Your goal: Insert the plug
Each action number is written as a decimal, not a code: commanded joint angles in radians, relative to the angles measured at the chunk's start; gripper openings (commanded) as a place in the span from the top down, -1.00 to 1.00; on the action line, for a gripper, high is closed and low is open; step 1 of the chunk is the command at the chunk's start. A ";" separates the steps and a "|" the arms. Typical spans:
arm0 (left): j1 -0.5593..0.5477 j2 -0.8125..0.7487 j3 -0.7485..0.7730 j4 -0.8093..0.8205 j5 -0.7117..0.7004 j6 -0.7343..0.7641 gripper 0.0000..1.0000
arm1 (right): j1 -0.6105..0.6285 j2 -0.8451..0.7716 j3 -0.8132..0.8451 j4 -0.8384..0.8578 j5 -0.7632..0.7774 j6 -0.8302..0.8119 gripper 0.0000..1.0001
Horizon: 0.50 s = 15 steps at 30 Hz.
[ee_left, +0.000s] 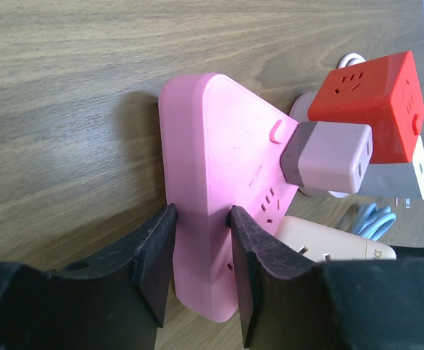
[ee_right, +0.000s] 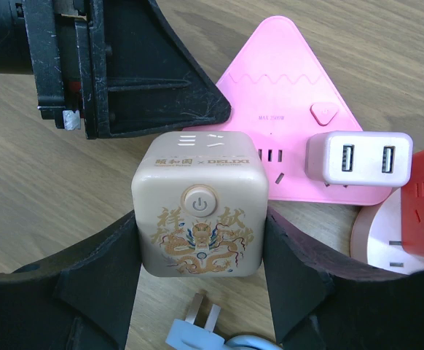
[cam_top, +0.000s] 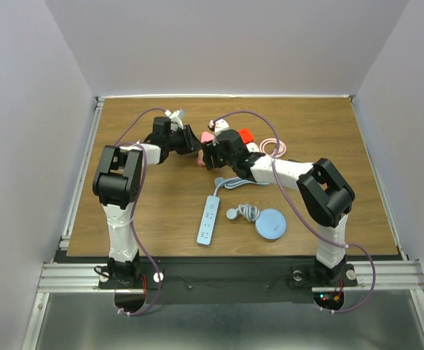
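A pink triangular power strip lies on the wooden table, with a pale USB charger plugged into it. My left gripper is part open around the strip's side edge. The strip also shows in the right wrist view and the top view. My right gripper is shut on a beige cube socket with a gold dragon print and a power button, held at the strip's edge; whether they touch I cannot tell. A blue plug with bare prongs lies just below the cube. In the top view the two grippers, left and right, meet mid-table.
A red cube socket stands right behind the charger, beside a pink coiled cable. A white power strip, a blue round disc and a grey cable lie nearer the arm bases. The left gripper's black body is close above the cube.
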 commanded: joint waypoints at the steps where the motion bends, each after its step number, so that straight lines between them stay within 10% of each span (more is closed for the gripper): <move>1: -0.023 0.018 0.007 -0.026 0.015 -0.022 0.05 | 0.008 0.078 -0.046 -0.308 0.017 -0.028 0.99; 15: -0.026 0.087 0.116 -0.022 0.058 -0.046 -0.25 | 0.004 0.014 -0.012 -0.367 0.002 -0.041 0.99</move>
